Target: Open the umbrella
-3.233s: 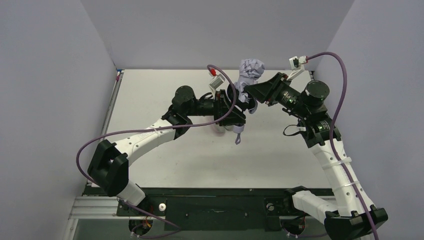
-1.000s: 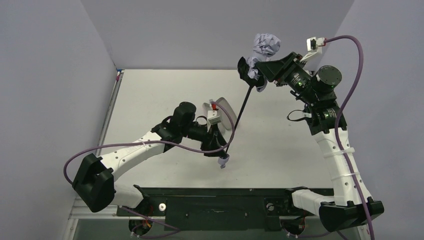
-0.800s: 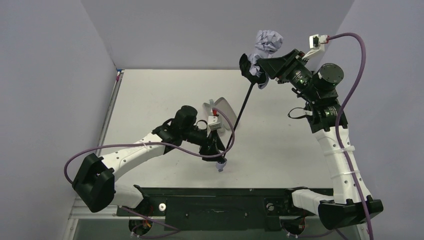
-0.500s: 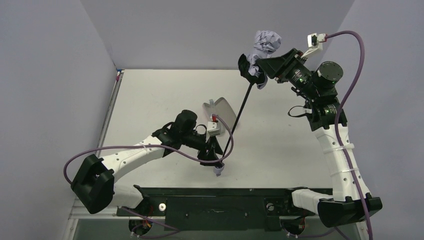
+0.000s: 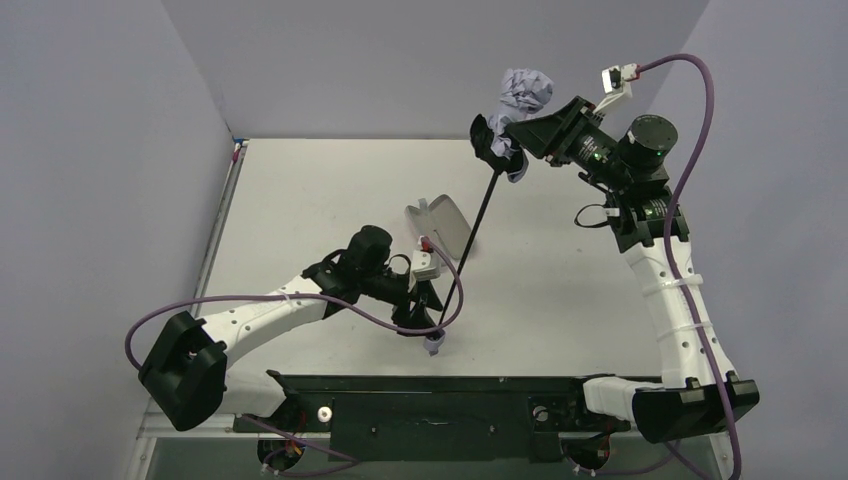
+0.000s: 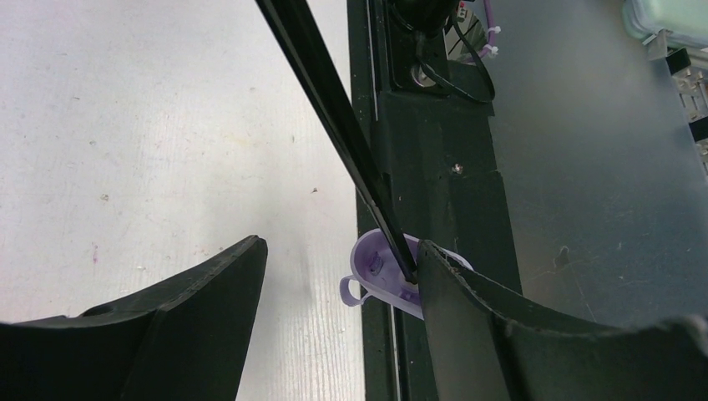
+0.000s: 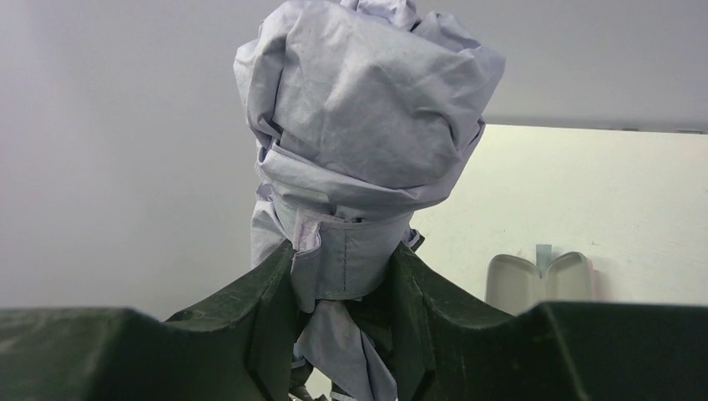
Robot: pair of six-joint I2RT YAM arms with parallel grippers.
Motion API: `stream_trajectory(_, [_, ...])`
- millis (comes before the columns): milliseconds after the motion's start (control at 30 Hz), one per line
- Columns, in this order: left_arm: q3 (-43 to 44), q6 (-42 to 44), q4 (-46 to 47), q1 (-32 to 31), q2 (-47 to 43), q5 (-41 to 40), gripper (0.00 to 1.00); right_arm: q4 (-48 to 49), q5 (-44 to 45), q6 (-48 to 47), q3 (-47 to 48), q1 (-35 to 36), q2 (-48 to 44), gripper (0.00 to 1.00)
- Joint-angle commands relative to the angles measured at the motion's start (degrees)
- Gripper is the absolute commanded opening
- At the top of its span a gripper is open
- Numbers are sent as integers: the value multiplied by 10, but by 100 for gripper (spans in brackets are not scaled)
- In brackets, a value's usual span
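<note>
Umbrella [image 7: 359,109]: it is off the bench [image 5: 320,200], slanting from high at the far right down towards the near edge, and is not yet spread.
Canopy [image 5: 527,90]: a crumpled lavender bundle at the top end, with its folds gathered tight.
Right jaws: closed on the gathered fabric just under the bundle. This keeps the canopy end high, so the rest of the umbrella hangs free beneath it.
Shaft [image 6: 332,109]: a thin black line running straight from the clamped fabric down to the handle. It looks fully drawn out.
Handle [image 6: 377,274]: low, over the bench's near edge, just beyond the left fingertips.
Left jaws: standing open beside the handle. It hangs past the tip of one finger [image 6: 467,317], so it is neither cradled nor gripped.
Case [image 5: 440,222]: an open clamshell resting on the bench under the shaft's line, apart from both arms.
Likely step: with the length gained, the canopy needs spreading, which calls for a firm hold low down first.
Risk: unpinned, the handle may swing off to one side.
</note>
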Motion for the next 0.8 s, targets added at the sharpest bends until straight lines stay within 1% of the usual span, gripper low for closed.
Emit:
stream_trajectory(0, [-32,44,-107,-22,7,17,65,171,90,26,69,-34,-9,0])
stream_trajectory(133, [-29,50,-120,-26,17,18,66,178,90,32,72,-38,-6,0])
stream_trajectory(467, [-21,54,-139,-28,33,22,66,193,87,45,74,-47,-1,0])
stream_trajectory(767, [-7,64,-158,-32,54,27,66,199,85,52,93,-62,10,0])
